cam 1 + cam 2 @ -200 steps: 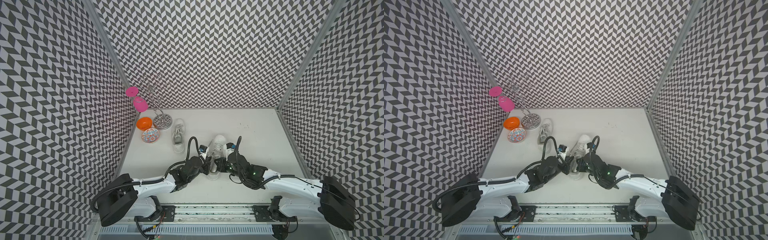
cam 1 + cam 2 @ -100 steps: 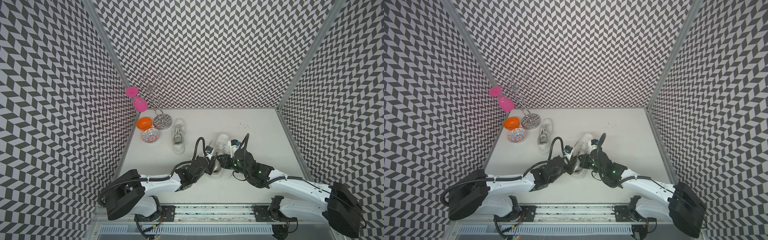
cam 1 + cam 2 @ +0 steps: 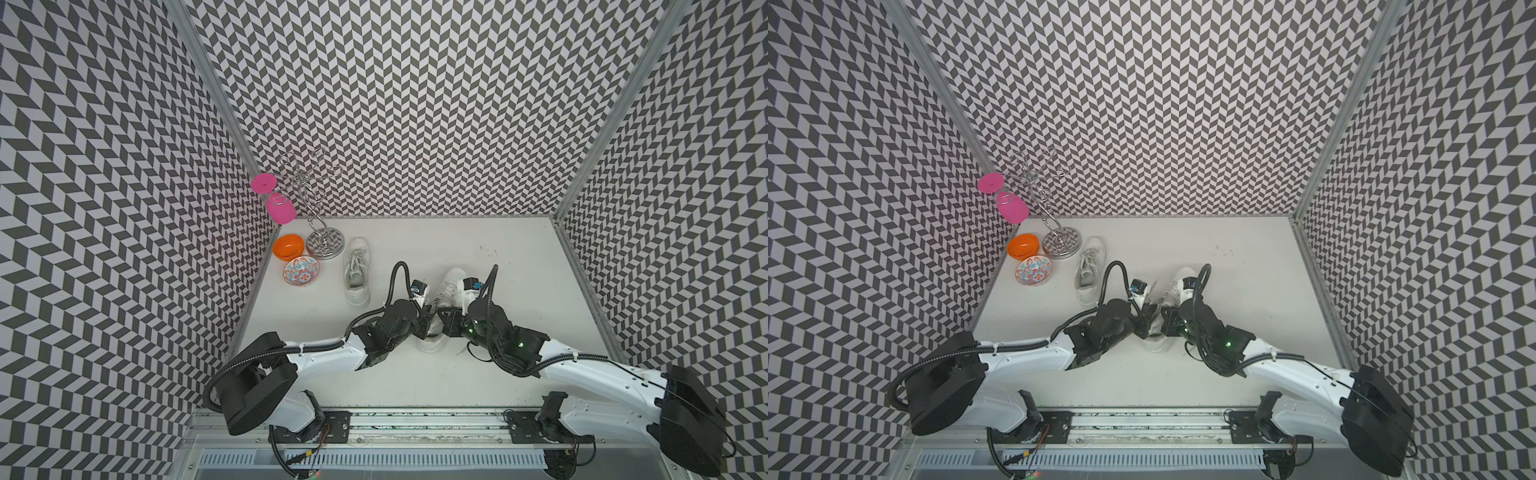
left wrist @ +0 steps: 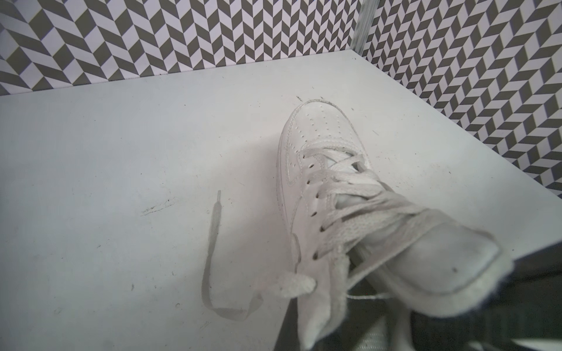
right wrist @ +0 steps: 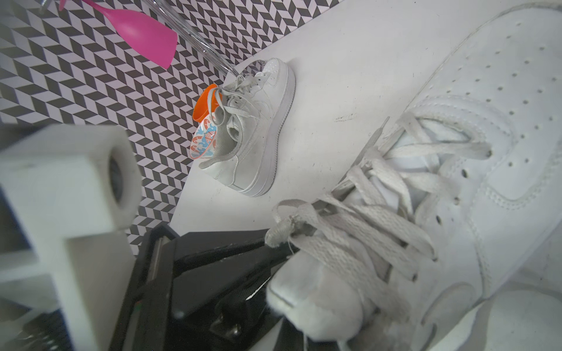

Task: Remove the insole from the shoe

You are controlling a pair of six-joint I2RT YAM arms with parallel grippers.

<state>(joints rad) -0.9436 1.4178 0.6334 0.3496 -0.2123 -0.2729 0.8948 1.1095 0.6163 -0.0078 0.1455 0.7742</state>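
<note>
I have the shoe (image 3: pixel 448 284) midway across the table (image 3: pixel 519 257), with the second shoe (image 3: pixel 356 270) at its 10 o'clock. Farther that way (by the wall (image 3: pixel 199 249)) sit the bowls (image 3: pixel 302 271) and the rack (image 3: pixel 326 244).

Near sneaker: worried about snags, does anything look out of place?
Yes. The near white sneaker is untied: one loose lace trails across the table beside it, and its frayed tongue sticks up.

The white low-top shoe (image 3: pixel 448 286) stands on its sole near the middle of the desk (image 3: pixel 519 270), perforated toe far, heel near. Its greyish laces (image 4: pixel 349 194) hang loose, one end trailing left. The insole is hidden.
</note>
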